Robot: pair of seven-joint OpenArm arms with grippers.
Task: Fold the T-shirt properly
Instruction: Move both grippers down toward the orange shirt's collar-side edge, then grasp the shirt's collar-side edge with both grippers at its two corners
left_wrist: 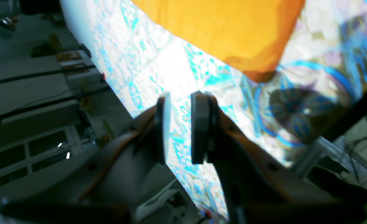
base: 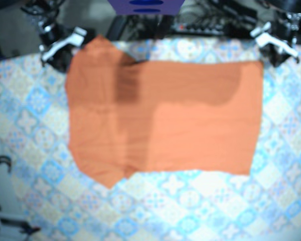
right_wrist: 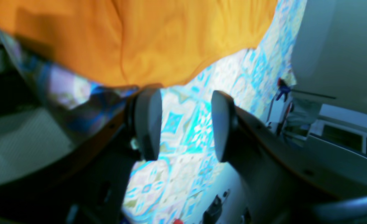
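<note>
Overhead, the shirt (base: pixel 160 120) lies flat on the patterned cloth (base: pixel 190 201) as a wide orange block. Its long edges run across the view, and one pointed flap sticks out at its lower corner on the view's left. A darker band crosses the shirt's upper part; we cannot tell whether it is a second layer or shadow. The right gripper (base: pixel 60 46) sits just off the shirt's upper corner on the view's left, and the left gripper (base: pixel 273 42) sits just off the upper corner on the view's right. At this blur we cannot tell from the overhead view whether either one touches the fabric. In the left wrist view the left gripper (left_wrist: pixel 181 127) has its fingers (left_wrist: pixel 199 127) parted by a narrow gap. Only cloth (left_wrist: pixel 158 71) shows through the gap, and the shirt (left_wrist: pixel 227 28) edge lies beyond the tips, apart from them. In the right wrist view the right gripper (right_wrist: pixel 185 124) has its fingers (right_wrist: pixel 147 124) set wider apart, again with nothing between them. The shirt (right_wrist: pixel 140 40) hem lies just past the tips, over the cloth (right_wrist: pixel 183 130).
</note>
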